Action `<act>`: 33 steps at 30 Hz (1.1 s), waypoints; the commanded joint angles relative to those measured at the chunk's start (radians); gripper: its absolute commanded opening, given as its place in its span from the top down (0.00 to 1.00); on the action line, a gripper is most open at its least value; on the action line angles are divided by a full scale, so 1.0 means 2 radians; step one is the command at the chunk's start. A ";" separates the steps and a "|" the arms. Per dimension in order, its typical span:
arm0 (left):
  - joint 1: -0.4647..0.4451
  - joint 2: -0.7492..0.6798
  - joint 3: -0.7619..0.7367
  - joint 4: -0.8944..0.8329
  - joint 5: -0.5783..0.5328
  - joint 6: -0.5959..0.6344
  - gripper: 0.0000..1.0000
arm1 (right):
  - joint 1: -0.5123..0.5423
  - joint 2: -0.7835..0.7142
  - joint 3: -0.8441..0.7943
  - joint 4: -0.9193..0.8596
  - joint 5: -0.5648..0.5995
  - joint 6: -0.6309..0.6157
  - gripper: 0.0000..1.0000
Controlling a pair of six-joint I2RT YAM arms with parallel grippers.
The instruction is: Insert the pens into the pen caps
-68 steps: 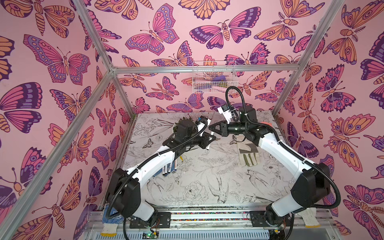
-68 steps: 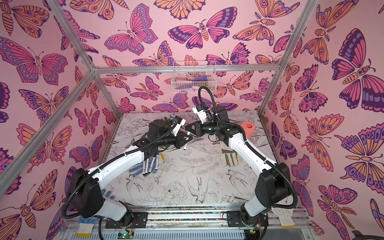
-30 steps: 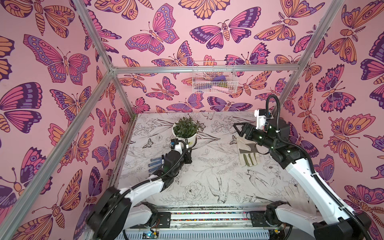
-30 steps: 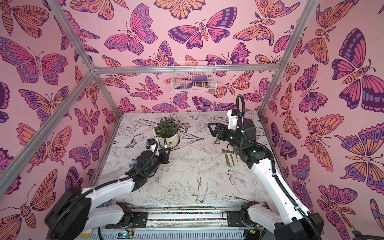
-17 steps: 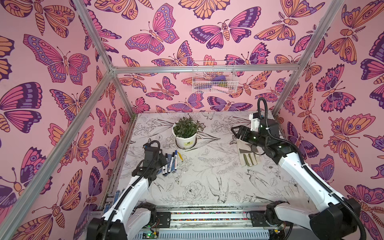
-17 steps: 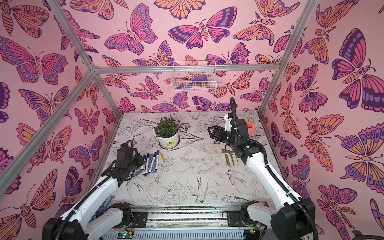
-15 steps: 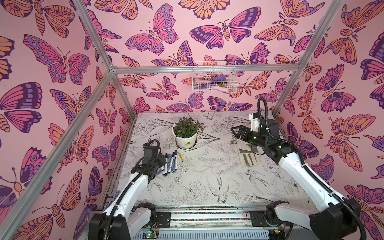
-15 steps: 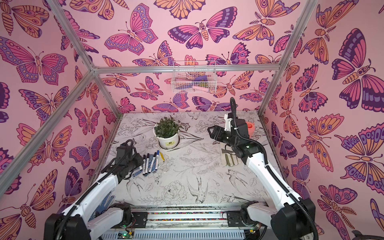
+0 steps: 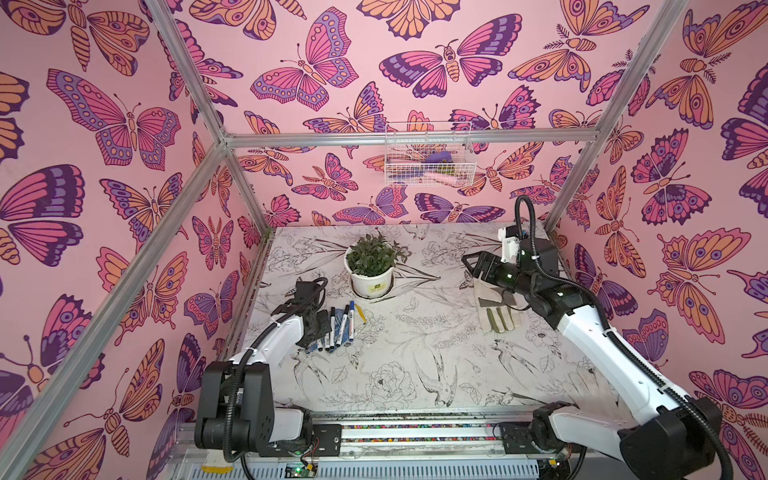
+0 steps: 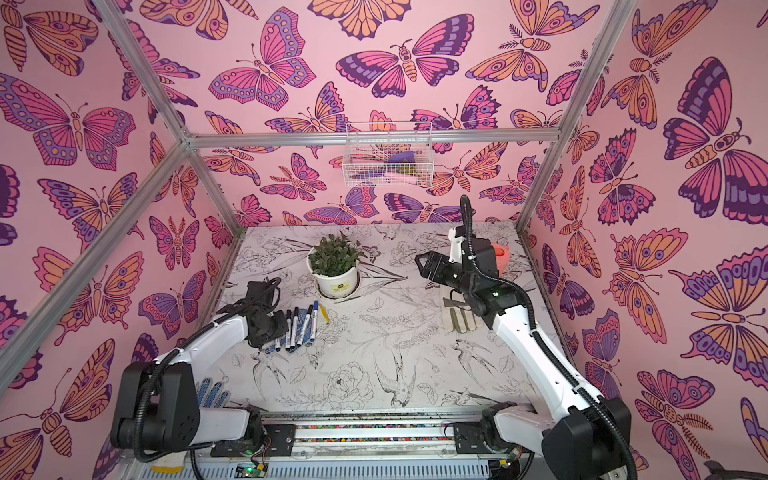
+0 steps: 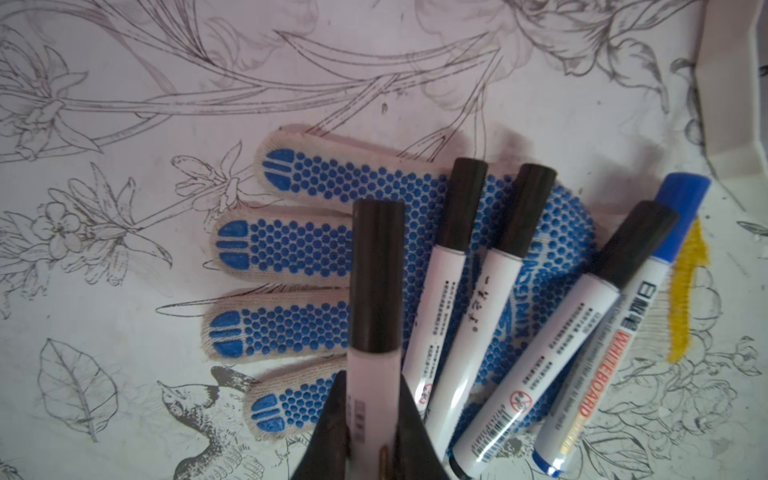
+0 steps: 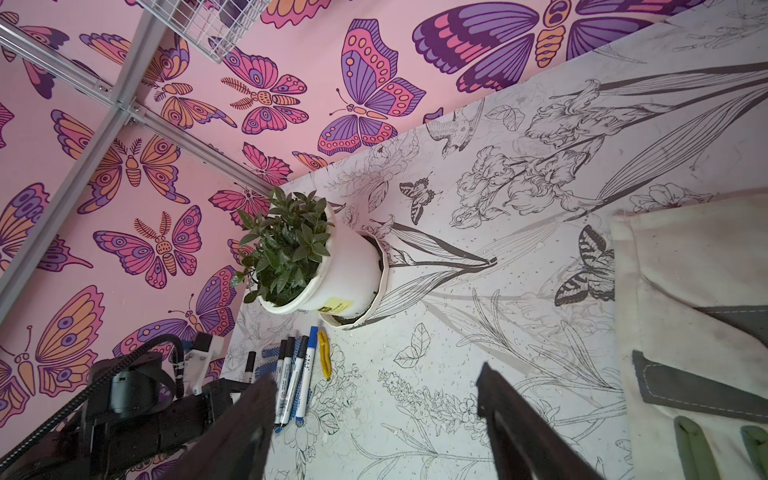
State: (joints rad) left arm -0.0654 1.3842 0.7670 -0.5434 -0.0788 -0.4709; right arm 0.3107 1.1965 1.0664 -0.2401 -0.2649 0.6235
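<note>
Set-down stage, apparently the last: left gripper (image 11: 371, 386) clamped on a black-capped pen (image 11: 374, 328) over the blue-dotted glove (image 11: 299, 249), where four capped pens (image 11: 440, 299) lie fanned; right gripper (image 12: 374, 372) spread wide, empty. Next move calls for lowering and release.

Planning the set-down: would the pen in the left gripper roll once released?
Likely rolls on bare table: the pen is a smooth round barrel. The dotted glove under it looks grippy and would probably check it.
</note>
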 commanded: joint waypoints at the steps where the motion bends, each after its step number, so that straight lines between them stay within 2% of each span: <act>1: 0.002 0.013 0.014 -0.016 -0.007 0.007 0.83 | -0.001 -0.012 0.010 -0.006 0.009 -0.009 0.22; 3: 0.003 0.018 0.015 -0.016 -0.007 0.007 0.79 | -0.001 -0.015 0.010 -0.009 0.010 -0.012 0.22; 6: 0.002 0.019 0.016 -0.017 -0.010 0.010 0.66 | 0.000 -0.017 0.007 -0.010 0.011 -0.013 0.22; 12: 0.002 0.004 0.018 -0.018 -0.002 0.009 0.63 | 0.000 -0.020 0.004 -0.012 0.013 -0.013 0.22; 16: 0.002 -0.035 0.016 -0.004 -0.002 -0.007 0.62 | -0.001 -0.020 -0.003 -0.014 0.032 -0.015 0.22; 19: 0.002 -0.088 0.002 0.018 -0.022 -0.012 0.62 | -0.001 -0.027 -0.024 -0.010 0.091 -0.022 0.21; 21: 0.003 -0.117 -0.009 0.029 -0.052 -0.010 0.60 | -0.001 -0.033 -0.046 0.000 0.155 -0.044 0.21; 25: 0.015 -0.149 -0.029 0.057 -0.108 0.006 0.55 | -0.001 -0.028 -0.114 0.070 0.306 -0.145 0.19; 28: 0.020 -0.134 -0.024 0.060 -0.140 0.025 0.50 | -0.001 -0.008 -0.183 0.158 0.404 -0.206 0.17; 29: 0.020 -0.127 -0.021 0.060 -0.151 0.033 0.41 | -0.002 0.002 -0.200 0.179 0.432 -0.217 0.16; 30: 0.021 -0.119 -0.019 0.059 -0.163 0.036 0.25 | -0.001 0.015 -0.208 0.188 0.460 -0.222 0.16; 31: 0.021 -0.115 -0.020 0.059 -0.171 0.037 0.00 | -0.002 0.032 -0.213 0.192 0.485 -0.223 0.17; 33: 0.022 -0.110 -0.033 0.072 -0.191 0.034 0.01 | -0.002 0.075 -0.218 0.201 0.535 -0.232 0.17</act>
State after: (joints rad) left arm -0.0280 1.1526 0.7330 -0.4313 -0.3546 -0.4259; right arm 0.3099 1.2804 0.6334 0.0399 0.5484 0.2470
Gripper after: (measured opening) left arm 0.965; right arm 0.834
